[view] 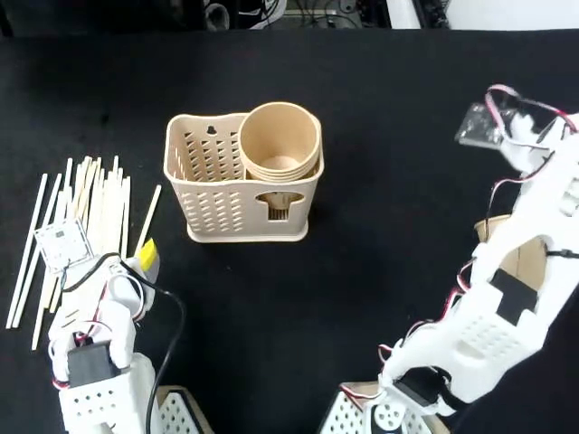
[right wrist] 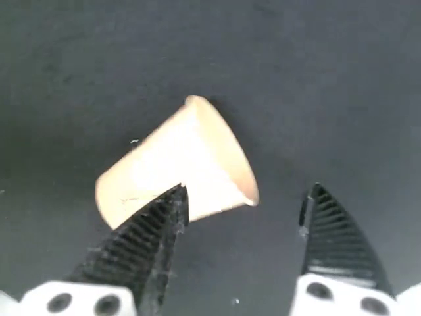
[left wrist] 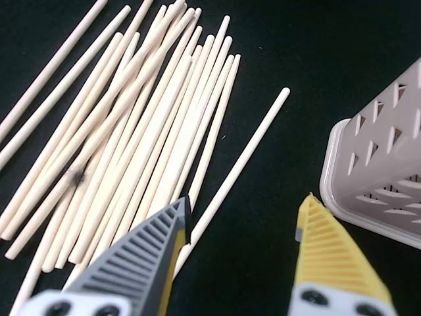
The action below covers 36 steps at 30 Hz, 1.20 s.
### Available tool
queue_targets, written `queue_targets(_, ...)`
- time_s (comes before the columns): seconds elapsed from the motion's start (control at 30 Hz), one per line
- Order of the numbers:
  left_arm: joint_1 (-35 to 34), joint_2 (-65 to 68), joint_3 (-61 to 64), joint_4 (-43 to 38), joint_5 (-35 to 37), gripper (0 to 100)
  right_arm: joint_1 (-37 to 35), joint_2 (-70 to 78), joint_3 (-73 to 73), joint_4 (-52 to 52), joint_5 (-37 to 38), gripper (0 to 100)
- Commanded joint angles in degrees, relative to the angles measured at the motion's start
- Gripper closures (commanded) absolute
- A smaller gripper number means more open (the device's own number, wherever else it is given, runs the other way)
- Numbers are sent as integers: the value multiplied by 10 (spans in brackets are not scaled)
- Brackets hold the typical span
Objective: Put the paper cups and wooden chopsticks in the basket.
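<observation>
The wooden chopsticks [view: 90, 203] lie in a loose pile at the left edge of the black tabletop [view: 380, 136], well apart from the basket [view: 226, 203]. The left arm sits just below the pile. Its left pincer [left wrist: 245, 207] is spread, with nothing between its grey and yellow fingers. In the left wrist view 1 chopstick [left wrist: 237, 168] lies apart from the pile, and its near end passes just beside the grey fingertip [left wrist: 177, 217]. The rest of the pile lies beyond that finger, outside the gap. A corner of the basket shows near the yellow finger.

The basket stands upright at the middle of the tabletop. A nested stack of paper cups [view: 280, 136] stands in its right compartment.

On the right, the right arm reaches over a loose paper cup [right wrist: 177, 164] that lies on its side on the tabletop. The right pincer [right wrist: 247, 194] is spread wide and grips nothing. In the right wrist view the tip of 1 black finger [right wrist: 168, 210] overlaps the cup's wall, and the cup's wide rim points toward the gap between the 2 fingers. Whether that finger touches the cup cannot be told.
</observation>
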Motion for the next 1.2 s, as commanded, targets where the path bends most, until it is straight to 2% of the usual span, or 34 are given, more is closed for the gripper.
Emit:
queue_targets(0.0, 4, -4, -3, -7, -4, 734, 15, -35, 28, 20, 54, 719)
queue_targets(0.2, 5, -4, -3, -8, -4, 734, 58, -31, 29, 18, 109, 717)
queue_targets(0.43, 3, -4, -3, -6, -4, 734, 59, 24, 13, -15, 127, 721)
queue_targets(0.83, 5, -4, -3, -8, -4, 734, 59, 168, -171, 9, 127, 725)
queue_targets(1.0, 5, -4, -2, -9, -4, 734, 59, 212, -229, 18, 128, 822)
queue_targets(1.13, 5, -4, 0, -10, -4, 734, 62, 214, -232, 20, 127, 981)
queue_targets(1.17, 5, -4, 0, -10, -4, 734, 64, 214, -232, 20, 127, 987)
